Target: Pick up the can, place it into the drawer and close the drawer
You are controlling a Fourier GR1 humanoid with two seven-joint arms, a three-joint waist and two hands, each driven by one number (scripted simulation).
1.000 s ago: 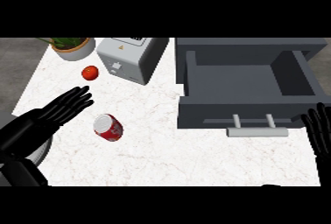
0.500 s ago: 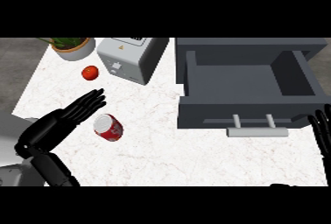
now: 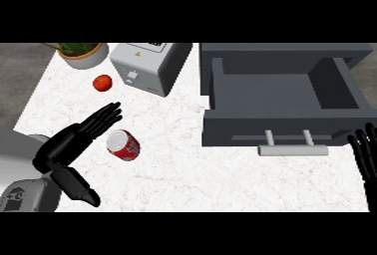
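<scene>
Working from the biggest thing down, we see the pale marbled surface (image 3: 221,179) filling most of the frame, with the grey drawer (image 3: 283,99) standing open at the upper right, its handle facing the lower edge. A toaster (image 3: 151,64) and a potted plant (image 3: 81,52) sit along the top left, a tomato (image 3: 103,82) just below them. Our left hand (image 3: 92,130), fingers straight and together, lies just beside the red can (image 3: 123,145), which rests on its side at centre left, well apart from the drawer. Our right hand (image 3: 364,154) rests open at the right edge. To grasp well (we judge), we should bring the thumb round the can's far side and curl across its middle, so it cannot roll away.
</scene>
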